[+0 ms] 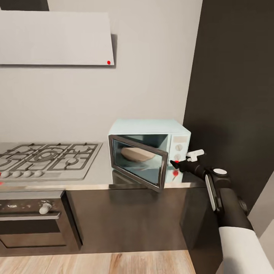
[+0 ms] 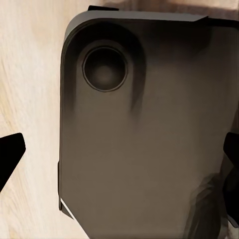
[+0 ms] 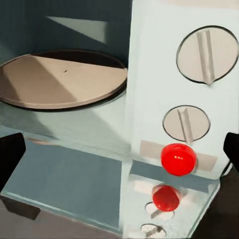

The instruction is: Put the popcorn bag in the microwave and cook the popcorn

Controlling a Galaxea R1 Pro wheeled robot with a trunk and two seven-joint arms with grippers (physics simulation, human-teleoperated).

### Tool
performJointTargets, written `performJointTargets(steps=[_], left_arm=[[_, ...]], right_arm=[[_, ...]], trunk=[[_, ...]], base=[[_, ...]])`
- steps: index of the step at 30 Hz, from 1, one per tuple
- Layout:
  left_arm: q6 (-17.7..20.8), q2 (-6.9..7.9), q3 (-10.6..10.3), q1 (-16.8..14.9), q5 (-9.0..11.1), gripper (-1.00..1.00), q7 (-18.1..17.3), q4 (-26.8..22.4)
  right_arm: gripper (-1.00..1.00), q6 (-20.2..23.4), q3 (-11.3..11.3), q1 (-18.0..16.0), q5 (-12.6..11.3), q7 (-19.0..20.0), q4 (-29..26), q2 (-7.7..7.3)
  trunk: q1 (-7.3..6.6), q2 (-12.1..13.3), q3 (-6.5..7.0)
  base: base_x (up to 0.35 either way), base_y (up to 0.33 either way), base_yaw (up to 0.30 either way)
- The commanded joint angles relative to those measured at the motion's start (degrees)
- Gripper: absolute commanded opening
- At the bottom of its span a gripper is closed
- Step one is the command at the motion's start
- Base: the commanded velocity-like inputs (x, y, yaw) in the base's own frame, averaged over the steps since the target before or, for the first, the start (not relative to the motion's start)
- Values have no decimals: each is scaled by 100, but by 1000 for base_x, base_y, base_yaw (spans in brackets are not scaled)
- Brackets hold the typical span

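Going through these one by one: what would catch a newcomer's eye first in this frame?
The pale mint-white microwave on the grey steel-like countertop, its dark glass door swung partly open on a tan round turntable with nothing visible on it. Next, the right gripper at the control panel, near the glossy red round button under two pale dials.

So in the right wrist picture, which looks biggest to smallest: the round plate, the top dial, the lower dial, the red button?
1. The round plate, but partly cut off.
2. The top dial.
3. The lower dial.
4. The red button, only slightly smaller.
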Motion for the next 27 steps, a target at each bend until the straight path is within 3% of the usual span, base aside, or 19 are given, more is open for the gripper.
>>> performJointTargets(steps=[1,5,7,17,19,22,27], left_arm=[[-9,-1,12,-1,43,100,-2,0],[-8,-2,12,2,43,100,-2,-2],[-10,-4,12,2,43,100,-2,0],[-8,-9,12,0,43,100,-2,2],[-9,-9,12,0,43,100,-2,2],[-9,-15,19,0,43,100,-2,0],[-14,-17,21,-1,43,100,-2,-3]], right_arm=[[100,34,7,-2,53,133,7,57],[100,64,181,180,63,940,23,150],[100,62,200,302,63,1066,24,154],[100,109,209,370,10,1112,205,220],[100,113,209,370,10,1096,222,278],[100,130,204,370,21,1079,234,515],[100,142,200,370,15,1101,244,582]], trunk=[[1,-3,-6],[1,-3,-6],[1,-3,-6],[1,-3,-6],[1,-3,-6],[1,-3,-6],[1,-3,-6]], base=[[40,0,0],[12,0,0],[1,0,0],[0,0,0],[0,0,0],[-79,63,0],[-217,170,0]])
